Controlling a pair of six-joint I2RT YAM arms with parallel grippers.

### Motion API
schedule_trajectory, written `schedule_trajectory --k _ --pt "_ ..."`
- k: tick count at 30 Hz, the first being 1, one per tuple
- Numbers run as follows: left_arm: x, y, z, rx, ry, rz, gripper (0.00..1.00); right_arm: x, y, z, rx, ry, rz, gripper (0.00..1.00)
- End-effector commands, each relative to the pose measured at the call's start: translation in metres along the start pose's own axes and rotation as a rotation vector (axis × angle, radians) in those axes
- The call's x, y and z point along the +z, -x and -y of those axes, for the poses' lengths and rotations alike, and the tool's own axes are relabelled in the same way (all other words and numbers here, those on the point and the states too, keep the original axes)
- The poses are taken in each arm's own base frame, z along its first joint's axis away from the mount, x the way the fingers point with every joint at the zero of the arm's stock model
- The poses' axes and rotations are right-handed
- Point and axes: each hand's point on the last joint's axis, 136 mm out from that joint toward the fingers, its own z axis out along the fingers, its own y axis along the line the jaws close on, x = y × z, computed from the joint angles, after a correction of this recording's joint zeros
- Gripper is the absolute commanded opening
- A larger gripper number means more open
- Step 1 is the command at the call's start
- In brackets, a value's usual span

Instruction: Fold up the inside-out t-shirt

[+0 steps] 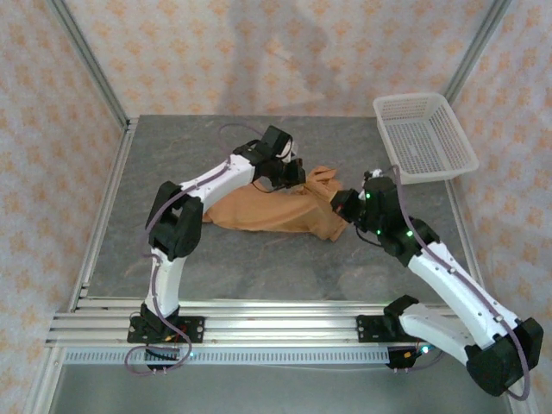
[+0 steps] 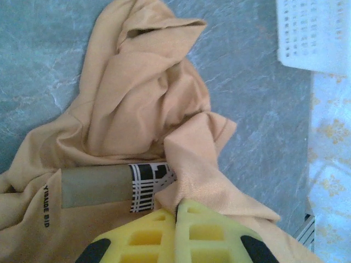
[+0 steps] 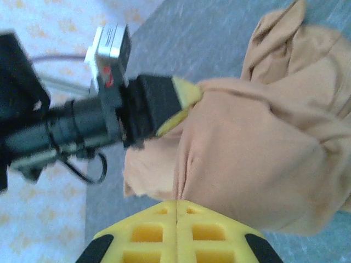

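1. Fingers [image 2: 205,233] on our left gripper [image 2: 176,210] are squeezed together, pinching the inside-out t-shirt [image 1: 267,213]; our right gripper [image 3: 176,206] is pinching it too.
2. We've got a grey table [image 1: 259,269].
3. The shirt's bunched up mid-table.
4. A white basket [image 1: 424,138] sits far right.

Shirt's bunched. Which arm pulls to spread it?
Right, probably: the right gripper is shut on the outer end of the shirt. The left gripper pinches mid-cloth by the label, better as anchor.

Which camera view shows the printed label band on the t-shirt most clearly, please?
The left wrist view: the label band lies close above the left gripper. From the top external view the t-shirt is a crumpled heap, label unreadable; the right wrist view catches plain folds.
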Motion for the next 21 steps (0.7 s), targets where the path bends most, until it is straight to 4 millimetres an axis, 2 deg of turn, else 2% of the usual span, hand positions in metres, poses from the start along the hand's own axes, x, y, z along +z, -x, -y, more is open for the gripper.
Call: schedule_trajectory --k 1,3,6,8,10,11,13,14,18,21 --pt "0.022 0.001 -0.028 -0.054 0.064 0.012 0.00 0.018 -0.053 0.016 -0.001 0.082 -0.208 0.00" --pt "0.024 -0.002 -0.030 -0.055 0.071 0.008 0.00 0.029 -0.071 0.023 0.022 0.113 -0.278 0.21" --pt "0.022 -0.004 -0.030 -0.051 0.073 0.010 0.00 0.041 -0.079 0.042 0.030 0.052 -0.299 0.36" --pt "0.019 -0.006 -0.029 -0.044 0.074 0.009 0.00 0.044 -0.072 0.055 0.022 -0.033 -0.263 0.36" --pt "0.015 -0.009 -0.026 -0.037 0.070 0.005 0.00 0.046 -0.055 0.067 0.013 -0.143 -0.196 0.25" --pt "0.014 -0.011 -0.026 -0.035 0.068 0.003 0.00 0.048 -0.049 0.068 0.011 -0.173 -0.177 0.22" --pt "0.011 -0.014 -0.025 -0.032 0.068 0.001 0.00 0.054 -0.040 0.066 0.010 -0.212 -0.162 0.21" --pt "0.009 -0.015 -0.024 -0.030 0.066 0.000 0.00 0.058 -0.037 0.066 0.010 -0.228 -0.160 0.22" --pt "0.003 -0.020 -0.022 -0.026 0.061 0.003 0.00 0.085 -0.031 0.064 -0.023 -0.299 -0.179 0.38" --pt "0.003 -0.023 -0.024 -0.026 0.065 -0.003 0.00 0.107 -0.031 0.063 -0.043 -0.342 -0.206 0.43"
